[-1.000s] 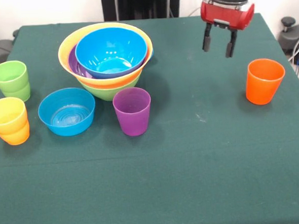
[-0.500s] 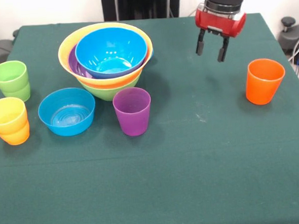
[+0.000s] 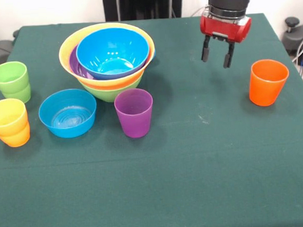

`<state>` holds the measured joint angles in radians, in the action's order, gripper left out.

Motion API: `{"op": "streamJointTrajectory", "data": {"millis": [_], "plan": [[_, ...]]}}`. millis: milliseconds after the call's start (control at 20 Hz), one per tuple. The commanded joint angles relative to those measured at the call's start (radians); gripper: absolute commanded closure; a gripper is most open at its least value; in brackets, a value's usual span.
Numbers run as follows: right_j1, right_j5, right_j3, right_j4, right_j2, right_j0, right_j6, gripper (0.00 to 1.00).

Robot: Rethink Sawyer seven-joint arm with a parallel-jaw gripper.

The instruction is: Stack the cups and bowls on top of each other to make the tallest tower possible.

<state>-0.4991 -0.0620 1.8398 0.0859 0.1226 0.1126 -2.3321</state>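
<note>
Cups like the orange cup (image 3: 268,81) look light, stiff and slippery; best pinched across the rim; the gripper (image 3: 216,57) hangs open, empty.

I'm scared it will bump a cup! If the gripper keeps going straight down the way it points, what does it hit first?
Probably just the green tablecloth. The open gripper points down at bare cloth; the orange cup stands off to one side, though depth is uncertain.

The gripper (image 3: 216,57) hangs above the green surface (image 3: 196,167) with its fingers (image 3: 206,53) apart and empty. An orange cup (image 3: 267,81) stands near it. The tower (image 3: 107,59) of bowls sits by a purple cup (image 3: 134,112) and a blue bowl (image 3: 67,112).
</note>
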Motion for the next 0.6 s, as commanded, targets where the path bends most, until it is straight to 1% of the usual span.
{"op": "streamJointTrajectory", "data": {"millis": [50,250,600], "plan": [[-0.039,-0.023,0.059,-0.010,-0.143,-0.011,-0.102,0.00],[-0.091,-0.083,0.075,0.001,-0.145,-0.010,-0.095,0.00],[-0.140,-0.115,0.097,-0.001,-0.173,-0.045,-0.074,0.00]]}}
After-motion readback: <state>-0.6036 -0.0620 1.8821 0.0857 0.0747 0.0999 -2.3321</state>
